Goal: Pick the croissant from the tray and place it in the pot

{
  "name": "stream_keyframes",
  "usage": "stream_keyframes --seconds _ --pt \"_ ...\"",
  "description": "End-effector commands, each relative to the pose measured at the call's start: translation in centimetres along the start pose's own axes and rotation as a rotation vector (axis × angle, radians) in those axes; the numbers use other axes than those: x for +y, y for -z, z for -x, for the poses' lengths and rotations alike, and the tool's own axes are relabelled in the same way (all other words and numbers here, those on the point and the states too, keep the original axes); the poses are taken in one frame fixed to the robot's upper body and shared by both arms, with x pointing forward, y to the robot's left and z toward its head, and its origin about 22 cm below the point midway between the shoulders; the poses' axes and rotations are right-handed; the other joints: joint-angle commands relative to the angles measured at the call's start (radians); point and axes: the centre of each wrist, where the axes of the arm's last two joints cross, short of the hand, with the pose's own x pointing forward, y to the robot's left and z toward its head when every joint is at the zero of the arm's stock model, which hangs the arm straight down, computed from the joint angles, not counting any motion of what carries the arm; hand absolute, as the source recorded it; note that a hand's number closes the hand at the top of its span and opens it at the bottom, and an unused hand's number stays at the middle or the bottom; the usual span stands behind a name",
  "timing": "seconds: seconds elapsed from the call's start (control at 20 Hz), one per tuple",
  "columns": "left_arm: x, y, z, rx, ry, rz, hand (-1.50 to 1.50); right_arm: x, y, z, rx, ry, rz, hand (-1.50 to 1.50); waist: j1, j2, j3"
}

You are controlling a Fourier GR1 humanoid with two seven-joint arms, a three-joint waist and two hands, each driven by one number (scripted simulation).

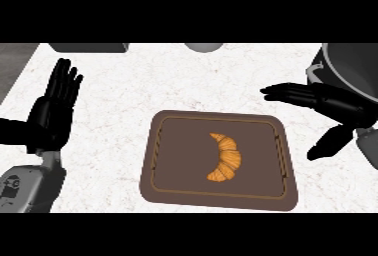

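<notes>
Croissant (224,159) is seen untouched on the tray (166,160), centre frame; right hand (325,102), fingers spread, is best lowered across its thick middle before closing.

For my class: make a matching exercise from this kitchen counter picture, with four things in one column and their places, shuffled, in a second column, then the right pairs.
Things:
1. croissant
2. tray
3. pot
4. left hand

Places:
A. open with fingers up, at the view's left
B. on the counter at the middle
C. at the upper right edge
D. lying on the tray

Pairs: 1-D, 2-B, 3-C, 4-A
</notes>
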Motion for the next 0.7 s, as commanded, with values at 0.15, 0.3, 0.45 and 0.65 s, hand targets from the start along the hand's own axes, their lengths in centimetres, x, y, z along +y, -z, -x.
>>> stream_keyframes --seconds 0.15,0.3,0.45,0.65 --pt "0.3 0.1 -1.5 0.007 -0.002 -0.005 0.00 3.0 4.3 -3.2 0.090 -0.049 -0.124 -1.50 0.000 0.000 0.000" --pt "-0.2 0.5 0.5 -0.007 0.006 0.002 0.00 3.5 4.4 -3.2 0.133 -0.045 -0.138 -1.50 -0.003 0.002 0.000" --pt "-0.7 -0.3 -1.9 0.003 -0.008 0.009 0.00 3.7 5.4 -5.1 0.180 -0.047 -0.176 -1.50 0.000 0.000 0.001" --pt "1.1 0.2 1.0 -0.019 0.009 0.010 0.00 7.9 6.0 -4.0 0.172 -0.019 -0.207 -1.50 -0.003 0.002 0.000"
